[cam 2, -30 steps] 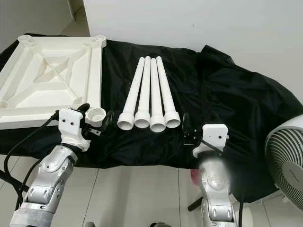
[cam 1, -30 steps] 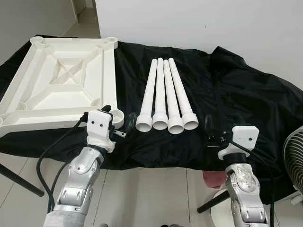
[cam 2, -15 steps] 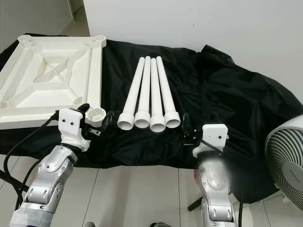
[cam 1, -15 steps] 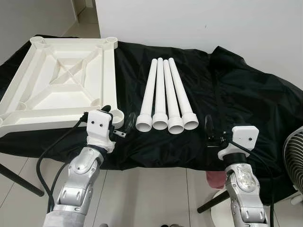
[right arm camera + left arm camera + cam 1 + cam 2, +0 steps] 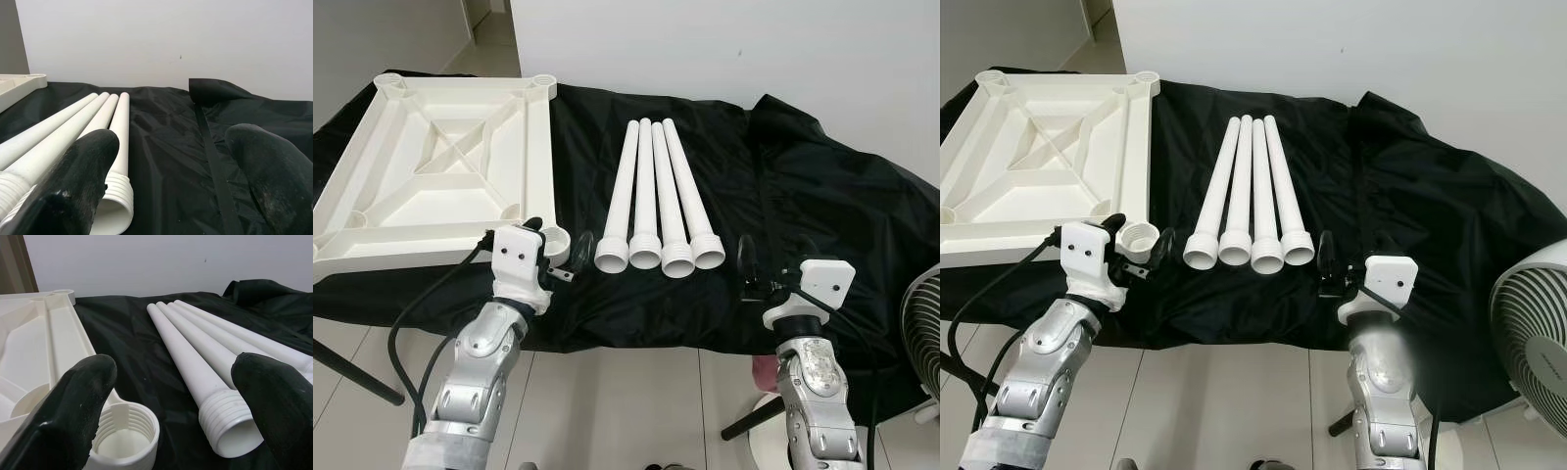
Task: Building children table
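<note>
Right gripper [image 5: 762, 266] shifted slightly rightward; left gripper [image 5: 563, 253] unchanged. Both spread, holding nothing, near four legs [image 5: 656, 201] beside tabletop [image 5: 440, 176].

Arms: two jointed silver metal forearms with round fasteners | Wrists: white boxy housings | left tool [image 5: 564, 257], right tool [image 5: 766, 271]: two long black fingers each | Cable: thick black, looping from left wrist

Your head cameras look down from above on the four white legs [image 5: 660, 206]; both wrist cameras look low along the black cloth [image 5: 166, 147], close to the same legs.
</note>
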Robot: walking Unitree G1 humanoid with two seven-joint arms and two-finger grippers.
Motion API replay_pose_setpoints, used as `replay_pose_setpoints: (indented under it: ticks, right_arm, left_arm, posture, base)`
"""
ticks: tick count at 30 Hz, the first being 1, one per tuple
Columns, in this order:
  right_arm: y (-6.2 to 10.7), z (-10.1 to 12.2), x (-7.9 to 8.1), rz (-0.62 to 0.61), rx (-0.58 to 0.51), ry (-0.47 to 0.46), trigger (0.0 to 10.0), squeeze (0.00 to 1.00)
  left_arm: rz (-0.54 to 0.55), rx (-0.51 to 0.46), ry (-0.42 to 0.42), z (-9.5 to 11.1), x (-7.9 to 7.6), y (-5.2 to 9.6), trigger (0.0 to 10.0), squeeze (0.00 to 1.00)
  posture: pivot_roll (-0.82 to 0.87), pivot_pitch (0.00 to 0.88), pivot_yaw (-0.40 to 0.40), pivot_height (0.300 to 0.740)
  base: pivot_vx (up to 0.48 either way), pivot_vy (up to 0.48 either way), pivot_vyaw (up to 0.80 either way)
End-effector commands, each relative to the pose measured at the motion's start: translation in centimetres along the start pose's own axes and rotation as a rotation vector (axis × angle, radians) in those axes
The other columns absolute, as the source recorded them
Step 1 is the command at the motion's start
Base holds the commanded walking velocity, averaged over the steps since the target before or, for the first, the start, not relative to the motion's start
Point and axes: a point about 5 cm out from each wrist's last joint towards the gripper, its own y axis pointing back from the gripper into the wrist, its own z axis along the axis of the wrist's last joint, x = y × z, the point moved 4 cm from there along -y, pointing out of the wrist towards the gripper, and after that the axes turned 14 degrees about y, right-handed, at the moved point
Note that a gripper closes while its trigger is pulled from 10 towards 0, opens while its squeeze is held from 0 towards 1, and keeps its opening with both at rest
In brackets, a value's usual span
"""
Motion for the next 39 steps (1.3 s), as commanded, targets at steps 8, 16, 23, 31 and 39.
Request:
replay_pose_setpoints:
  ticks: [8,16,23,31,39]
  right_arm:
    - [-0.06,-0.25,-0.42,-0.019,0.007,0.009,10.0,0.00]
    - [-0.09,-0.29,-0.42,-0.020,0.006,0.005,10.0,0.00]
    - [-0.06,-0.32,-0.37,-0.019,0.007,0.005,10.0,0.00]
    - [-0.03,-0.38,-0.35,-0.018,0.009,0.009,10.0,0.00]
    - [0.01,-0.49,-0.27,-0.014,0.012,0.008,10.0,0.00]
  left_arm:
    - [-0.004,0.018,0.011,-0.29,0.14,-0.15,10.0,0.00]
    - [-0.005,0.017,0.011,-0.26,0.14,-0.20,10.0,0.00]
    - [-0.006,0.018,0.012,-0.27,0.14,-0.18,10.0,0.00]
    - [-0.007,0.019,0.013,-0.28,0.14,-0.17,10.0,0.00]
    - [-0.017,0.022,-0.015,-0.28,-0.01,-0.11,10.0,0.00]
  posture:
    - [0.03,0.108,-0.027,0.740]
    - [0.03,0.106,-0.025,0.740]
    - [0.03,0.108,-0.026,0.740]
    - [0.03,0.109,-0.026,0.740]
    - [0.03,0.114,-0.028,0.740]
  base:
    - [0.000,0.331,0.00]
    - [0.000,0.354,0.00]
    - [0.000,0.356,0.00]
    - [0.000,0.354,0.00]
    - [0.000,0.220,0.00]
